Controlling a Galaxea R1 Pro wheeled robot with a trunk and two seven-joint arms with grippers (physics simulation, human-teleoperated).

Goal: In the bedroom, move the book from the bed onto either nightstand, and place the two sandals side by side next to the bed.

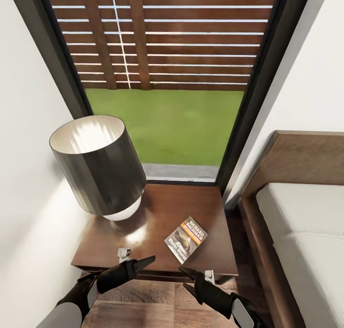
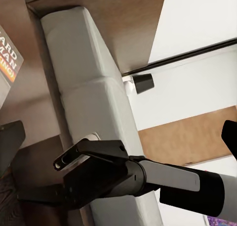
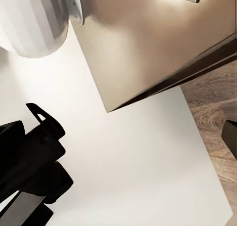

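Book lay flat on the nightstand, toward its front-right corner, cover up, turned at an angle, clear of the edges. Judged the book step done. No sandals seen here, so that part looked still to do. Lamp stood on the nightstand's back-left part, well apart from the book. Left pincer hung just off the front edge, fingers wide apart, holding nothing. Right pincer also hung off the front edge, near the front-right corner, its two fingers apart and empty. Bed sat just beside the nightstand's right edge, only a thin strip of floor between them. White wall pressed close on the left, window behind. Room to move appeared to be backward only, over the floor in front.
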